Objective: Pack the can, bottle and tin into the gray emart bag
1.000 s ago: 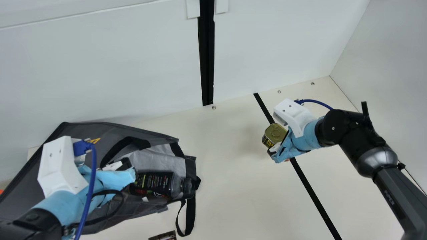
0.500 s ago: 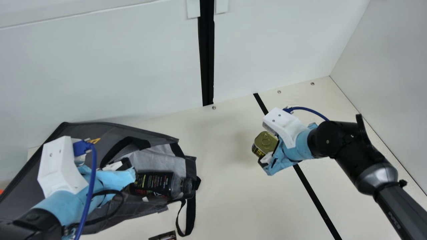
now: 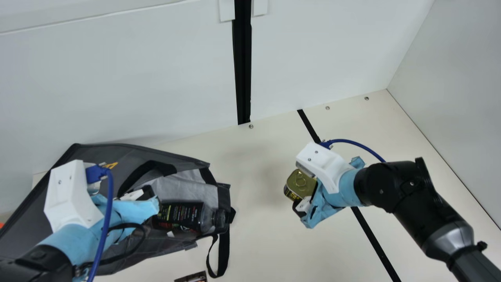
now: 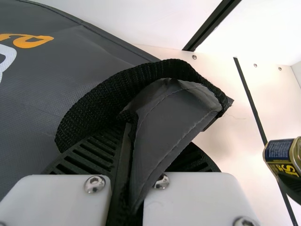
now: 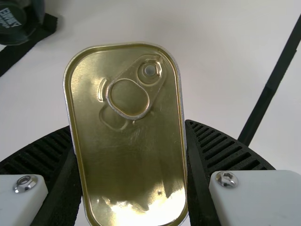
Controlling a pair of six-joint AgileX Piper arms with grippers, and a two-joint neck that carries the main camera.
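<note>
Cream table (image 3: pixel 254 243) is crossed by a black strip (image 3: pixel 375 239), with the gray emart bag (image 3: pixel 129 154) laid on its side at the main view's left. Bag rim and handle fabric are pinched between the nearly closed fingers of the left gripper (image 4: pixel 150 150). Tin (image 3: pixel 300 184) is clamped in the right gripper (image 5: pixel 129 129), its fingers parted by the tin's width and pressed on opposite sides. Bottle (image 3: pixel 182 215) is seen lying in the bag mouth, cap end facing out. Key relation: the tin is held apart from the bag, out beyond the mouth on the right arm's side, its long axis running roughly the way the fingers point. A leftward carry by the right arm, clear of the bottle cap, seems called for while the rim is kept held. Can is not confirmed; the dark item (image 3: pixel 191 277) cut off at the bottom edge may be something else.
</note>
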